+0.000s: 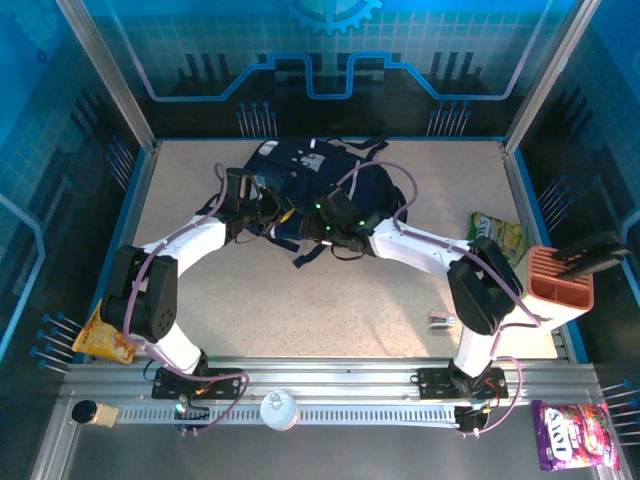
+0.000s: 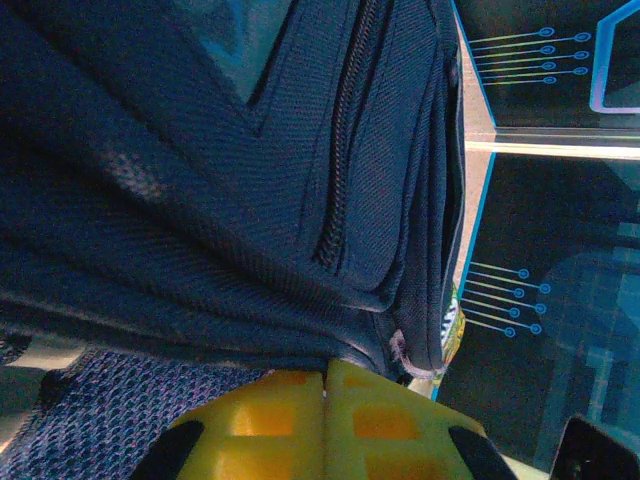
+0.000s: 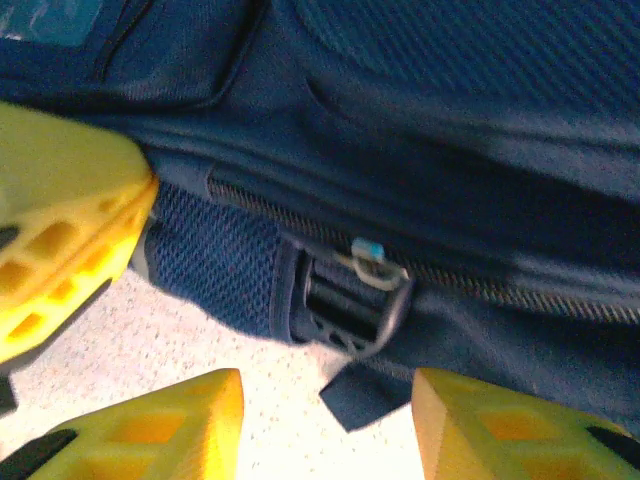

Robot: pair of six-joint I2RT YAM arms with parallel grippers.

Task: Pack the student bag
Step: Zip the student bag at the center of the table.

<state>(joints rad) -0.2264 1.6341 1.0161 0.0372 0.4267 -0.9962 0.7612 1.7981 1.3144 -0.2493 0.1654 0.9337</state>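
Note:
The student bag [image 1: 305,170], dark navy with a pale front patch and black straps, lies at the back middle of the table. My left gripper [image 1: 262,212] is at its near left edge. Its yellow fingers [image 2: 290,420] are pressed together, pinching a fold of the navy fabric [image 2: 250,200] that bunches at their tips. My right gripper [image 1: 335,218] is at the bag's near edge and stands open. Its fingertips [image 3: 180,425] straddle a black strap buckle [image 3: 345,300], just below the zip and its small metal pull [image 3: 375,262]. Nothing is between them.
A green snack bag [image 1: 500,235] and an orange holder [image 1: 560,275] lie at the right. A small object [image 1: 442,320] sits near the right arm's base. A yellow snack bag [image 1: 100,340] lies at the left edge. A purple sweets bag [image 1: 572,432] and a white lid [image 1: 280,408] sit on the front rail.

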